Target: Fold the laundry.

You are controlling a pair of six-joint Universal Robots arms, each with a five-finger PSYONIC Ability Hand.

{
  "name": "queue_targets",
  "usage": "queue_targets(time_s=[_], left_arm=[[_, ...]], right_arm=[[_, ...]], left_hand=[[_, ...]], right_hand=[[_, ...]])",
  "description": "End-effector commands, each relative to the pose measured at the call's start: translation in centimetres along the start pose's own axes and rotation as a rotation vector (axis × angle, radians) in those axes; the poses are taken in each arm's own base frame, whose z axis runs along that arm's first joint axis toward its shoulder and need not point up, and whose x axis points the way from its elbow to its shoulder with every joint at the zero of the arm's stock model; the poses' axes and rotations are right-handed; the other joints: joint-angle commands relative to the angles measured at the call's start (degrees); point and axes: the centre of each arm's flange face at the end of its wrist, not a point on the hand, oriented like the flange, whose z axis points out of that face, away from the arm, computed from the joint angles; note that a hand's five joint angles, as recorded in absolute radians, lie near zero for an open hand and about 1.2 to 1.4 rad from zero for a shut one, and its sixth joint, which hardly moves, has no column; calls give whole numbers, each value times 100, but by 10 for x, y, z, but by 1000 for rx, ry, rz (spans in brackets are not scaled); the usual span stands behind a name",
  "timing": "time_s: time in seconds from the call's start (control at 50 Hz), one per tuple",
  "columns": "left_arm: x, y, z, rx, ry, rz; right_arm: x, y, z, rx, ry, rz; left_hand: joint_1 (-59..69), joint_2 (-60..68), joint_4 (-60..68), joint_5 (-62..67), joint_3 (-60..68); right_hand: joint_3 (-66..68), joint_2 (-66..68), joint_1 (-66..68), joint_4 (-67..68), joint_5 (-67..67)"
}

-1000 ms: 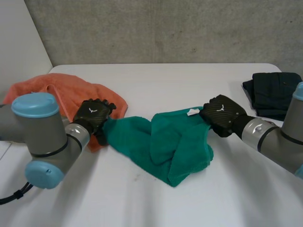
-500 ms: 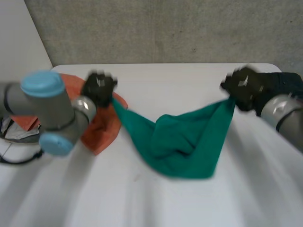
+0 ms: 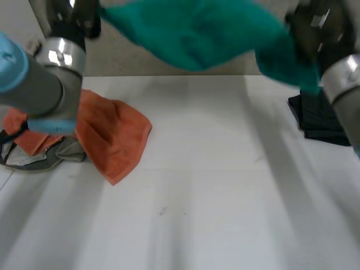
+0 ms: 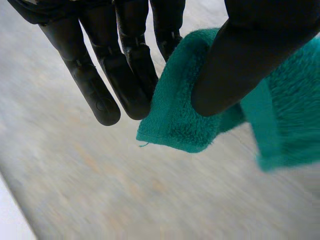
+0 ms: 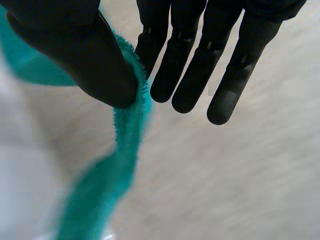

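You have one green towel [image 3: 197, 34] in the air above the table [image 3: 197, 202], stretched between two hands at the 12 o'clock side of the head view. It sags in the middle in front of the wall [image 3: 185, 64] and touches nothing on the table.

Your left hand [image 3: 79, 14] is at 11 o'clock, at the towel's left end. Its wrist view shows one corner of the towel pinched between the thumb [image 4: 250, 55] and the fingers [image 4: 127, 70]. The fingers are nearly straight, and the corner sticks out just past the thumb tip.

Your right hand [image 3: 318, 22] is at 1 o'clock, at the towel's right end, with a flap of towel hanging below it. In its wrist view the thumb [image 5: 85, 55] presses the towel's edge against the nearest of the straight fingers [image 5: 192, 65], so this hand grips the towel too. The rest of the edge trails down away from the palm.

Three other pieces of laundry lie on the table:
- One orange cloth [image 3: 115, 132] is spread at 9 o'clock, partly under the left arm [image 3: 39, 90].
- One grey garment [image 3: 34, 160] is bunched against the orange cloth's near side, at the table's left edge.
- One dark folded pile [image 3: 318, 118] sits at 3 o'clock, well apart from the other two.
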Motion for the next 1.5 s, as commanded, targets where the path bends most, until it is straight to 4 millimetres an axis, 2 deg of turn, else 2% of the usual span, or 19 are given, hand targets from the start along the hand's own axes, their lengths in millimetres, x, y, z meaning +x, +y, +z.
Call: queue_targets(time_s=[0.02,0.1,0.2,0.32,0.38,0.44,0.48,0.62,0.68,0.82,0.96,1.14,1.18,1.2,1.24,1.3,1.4,1.46,1.5], left_arm=[[34,49,-47,-193,186,-20],[47,65,-60,-255,231,-32],[45,66,-59,-260,230,-29],[43,57,-54,-233,223,-28],[39,45,-49,-203,215,-27],[37,37,-47,-185,211,-28],[37,34,-46,-178,211,-29],[38,7,-42,-118,215,-37],[39,-11,-41,-79,218,-46],[37,-73,-39,67,238,-69],[27,-131,-47,189,240,-103],[19,-156,-60,219,246,-126],[18,-158,-61,221,243,-126],[18,-158,-61,221,243,-126],[17,-157,-61,219,242,-124],[16,-154,-60,214,247,-119],[8,-141,-44,217,226,-91],[0,-123,-18,217,186,-65],[-12,-117,3,237,133,-43]], right_arm=[[-57,61,-66,-335,-332,-40],[-72,73,-93,-429,-440,-131],[-81,73,-126,-558,-579,-144],[-77,34,-176,-770,-807,-31],[-76,20,-191,-808,-890,-8],[-71,7,-191,-745,-909,-46],[-64,2,-178,-661,-834,-83],[-22,6,-111,-480,-446,-52],[-14,6,-96,-444,-389,-21],[-16,58,-32,-480,-330,68],[-44,113,12,-479,-351,110],[-93,170,27,-472,-417,166],[-100,175,28,-471,-427,169],[-101,175,29,-465,-423,167],[-91,170,42,-421,-368,148],[-75,158,56,-372,-257,129],[-1,94,90,-132,96,70],[23,62,98,-21,196,42],[46,30,101,80,275,19]], left_hand=[[1355,1140,1138,1406,1157],[1355,1140,1138,1406,1157],[1355,1140,1138,1406,1157],[1355,1140,1138,1406,1157],[1355,1140,1138,1406,1157],[1355,1140,1138,1406,1157],[1355,1140,1138,1406,1157],[1355,1140,1138,1406,1157],[1355,1140,1138,1406,1157],[1355,1140,1138,1406,1157],[1355,1140,1138,1406,1157],[1355,1140,1138,1406,1157],[1355,1140,1138,1406,1157],[1355,1140,1138,1406,1157],[1355,1140,1138,1406,1157],[1355,1140,1138,1406,1157],[1355,1140,1138,1406,1157],[1355,1140,1138,1406,1157],[1355,1140,1138,1406,1157]], right_hand=[[1173,1252,1490,1122,1319],[1173,1252,1490,1122,1319],[1173,1252,1490,1122,1319],[1173,1252,1490,1122,1319],[1173,1252,1490,1122,1319],[-3683,-3604,-3366,-3734,-3537],[-5827,-5748,-5510,-5878,-5681],[-5827,-5748,-5510,-5878,-5681],[-5827,-5748,-5510,-5878,-5681],[-5827,-5748,-5510,-5878,-5681],[-5827,-5748,-5510,-5878,-5681],[-5827,-5748,-5510,-5878,-5681],[-4366,-4286,-4049,-4417,-4220],[-2690,-2611,-2373,-2741,-2544],[1156,1236,1474,1106,1303],[1173,1252,1490,1122,1319],[1173,1252,1490,1122,1319],[1173,1252,1490,1122,1319],[1173,1252,1490,1122,1319]])
